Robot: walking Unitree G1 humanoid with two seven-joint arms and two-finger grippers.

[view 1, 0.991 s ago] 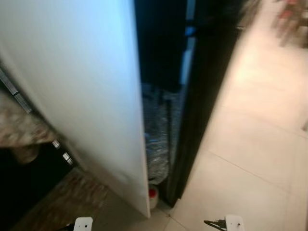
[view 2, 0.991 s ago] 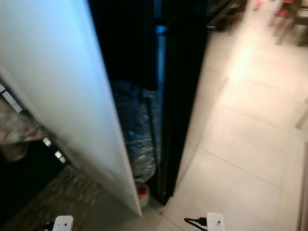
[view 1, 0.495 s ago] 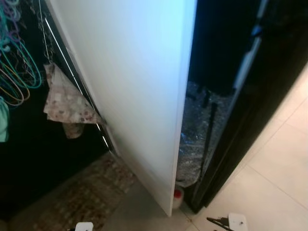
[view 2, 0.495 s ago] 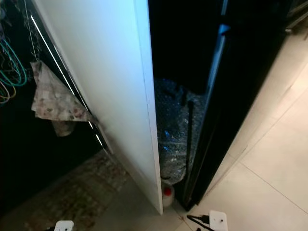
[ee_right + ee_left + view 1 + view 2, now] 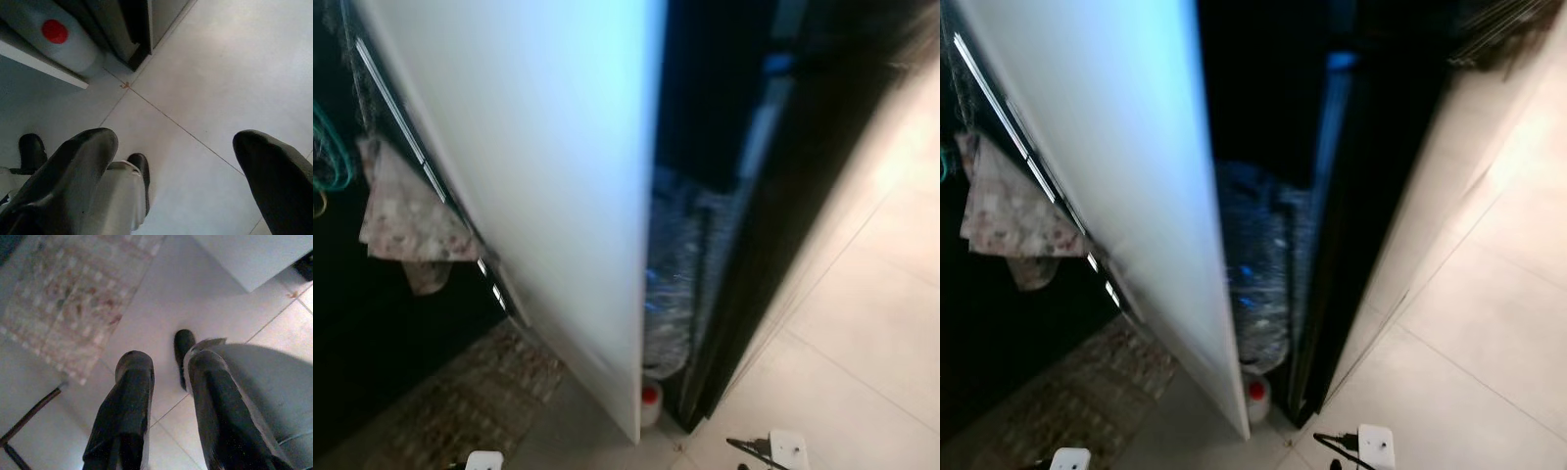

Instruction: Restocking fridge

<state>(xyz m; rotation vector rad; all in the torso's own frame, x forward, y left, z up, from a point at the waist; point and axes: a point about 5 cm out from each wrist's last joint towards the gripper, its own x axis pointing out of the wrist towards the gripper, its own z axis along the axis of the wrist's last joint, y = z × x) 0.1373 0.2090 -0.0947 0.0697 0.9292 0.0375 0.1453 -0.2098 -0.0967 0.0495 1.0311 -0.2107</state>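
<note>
A tall white panel stands edge-on from twelve o'clock down toward six, splitting the way ahead. To its right, a narrow dark gap [image 5: 1263, 127] runs between the panel and a black frame; its lower part is blocked by a crinkled clear plastic bundle [image 5: 1255, 284] and a small white jug with a red cap [image 5: 1257, 397] on the floor. At three o'clock the pale tiled floor [image 5: 862, 323] lies open. At nine o'clock a patterned cloth [image 5: 406, 220] hangs above a woven rug [image 5: 460, 401].
</note>
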